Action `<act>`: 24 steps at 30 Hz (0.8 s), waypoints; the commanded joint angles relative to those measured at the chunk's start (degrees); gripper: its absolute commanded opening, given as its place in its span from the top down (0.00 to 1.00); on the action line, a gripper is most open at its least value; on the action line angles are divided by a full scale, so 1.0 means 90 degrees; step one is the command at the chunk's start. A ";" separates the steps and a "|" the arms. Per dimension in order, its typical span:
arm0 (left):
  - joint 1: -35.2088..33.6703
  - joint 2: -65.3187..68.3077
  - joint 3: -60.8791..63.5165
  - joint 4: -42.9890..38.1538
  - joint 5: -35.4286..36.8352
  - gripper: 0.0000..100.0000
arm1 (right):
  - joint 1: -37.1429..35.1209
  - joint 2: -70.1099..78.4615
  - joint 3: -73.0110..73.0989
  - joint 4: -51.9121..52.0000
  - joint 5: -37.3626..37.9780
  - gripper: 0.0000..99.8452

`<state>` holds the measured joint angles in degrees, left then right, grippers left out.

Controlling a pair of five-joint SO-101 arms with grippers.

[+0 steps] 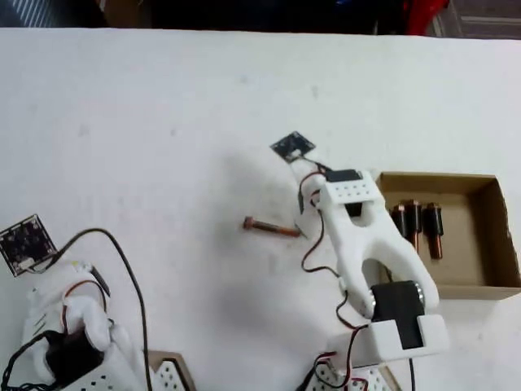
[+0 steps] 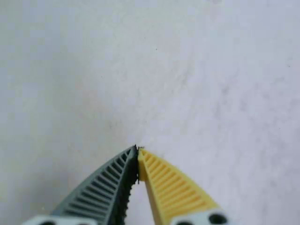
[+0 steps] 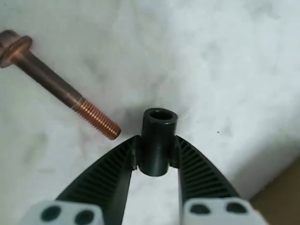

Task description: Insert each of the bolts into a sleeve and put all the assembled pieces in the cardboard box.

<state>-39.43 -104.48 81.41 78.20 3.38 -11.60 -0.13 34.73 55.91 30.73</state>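
Right fingers point(image 3: 117, 173) pinching black sleeve point(image 3: 157, 143), bolt point(image 3: 56, 84) lying just beside, threaded end nearest, left fingers point(image 2: 110, 190) pressed together.

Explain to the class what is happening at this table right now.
The right gripper is shut on a black sleeve, held just beside the threaded tip of a copper bolt lying on the table; the two are not yet joined. Three assembled pieces already lie in the cardboard box. The left gripper is shut and empty over bare table.
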 commanded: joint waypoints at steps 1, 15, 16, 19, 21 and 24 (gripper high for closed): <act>-0.0024 -0.0024 -0.0010 -0.0176 0.0068 0.98 | 0.0054 -0.0317 0.0000 -0.0112 0.0283 0.92; -0.0024 -0.0024 -0.0010 -0.0176 0.0068 0.98 | 0.0063 -0.0308 0.0010 -0.0063 0.0322 0.92; -0.0024 -0.0024 -0.0010 -0.0176 0.0068 0.98 | 0.0044 -0.0308 0.0010 -0.0005 0.0322 0.92; -0.0024 -0.0024 -0.0010 -0.0166 0.0068 0.98 | 0.0024 -0.0308 0.0000 0.0083 0.0322 0.92; -0.0024 -0.0024 -0.0010 -0.0166 0.0068 0.98 | 0.0034 -0.0308 -0.0020 0.0103 0.0322 0.92; -0.0024 -0.0024 -0.0010 -0.0166 0.0068 0.98 | 0.0034 -0.0308 -0.0020 0.0103 0.0322 0.92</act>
<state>-39.43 -104.48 81.41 78.20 3.38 -11.60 -0.13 35.08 56.26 33.10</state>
